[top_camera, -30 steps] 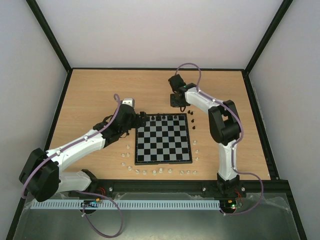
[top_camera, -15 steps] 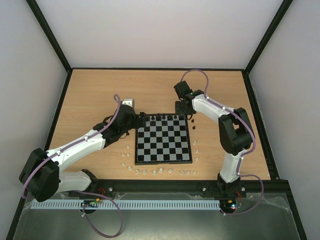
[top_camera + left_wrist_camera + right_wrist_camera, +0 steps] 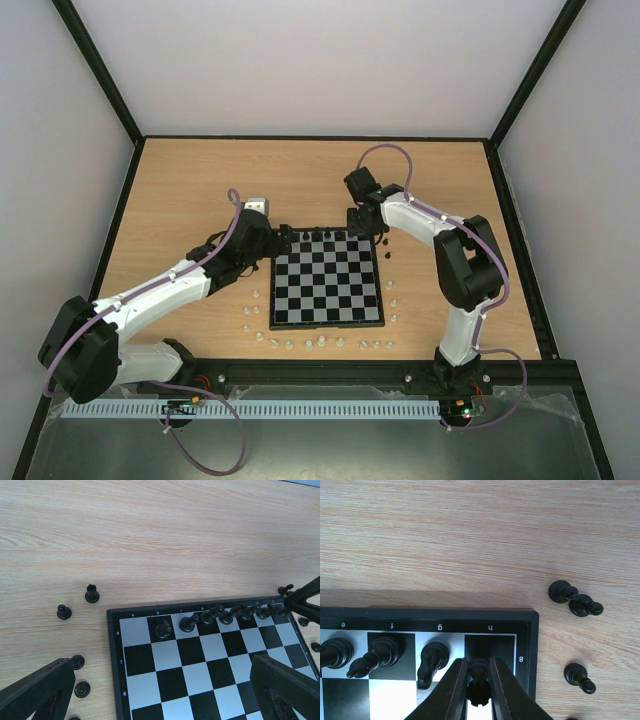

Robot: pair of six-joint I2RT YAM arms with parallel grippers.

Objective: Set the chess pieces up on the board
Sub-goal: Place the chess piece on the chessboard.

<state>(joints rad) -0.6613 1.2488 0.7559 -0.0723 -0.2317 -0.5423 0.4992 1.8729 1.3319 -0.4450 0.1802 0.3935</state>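
The board [image 3: 330, 300] lies mid-table. Several black chess pieces [image 3: 189, 624] stand along its far row. My right gripper [image 3: 478, 667] is shut on a black rook-like piece [image 3: 479, 689] over the far-right corner square marked h8 [image 3: 490, 645]; I cannot tell whether it touches the square. In the top view the right gripper [image 3: 362, 222] is at that corner. A knight [image 3: 432, 662] stands next to it. My left gripper [image 3: 160, 695] is open and empty above the board's far-left part, and it also shows in the top view [image 3: 283, 238].
Loose black pieces lie left of the board [image 3: 91, 594] [image 3: 63, 612] [image 3: 82, 689] and right of it [image 3: 562, 591] [image 3: 579, 676]. Small translucent white pieces [image 3: 310, 344] line the table near the board's near edge and sides. Black frame rails edge the table.
My right gripper has moved from behind the board down to its far-right corner, with the piece between its fingers. The left arm has not moved.
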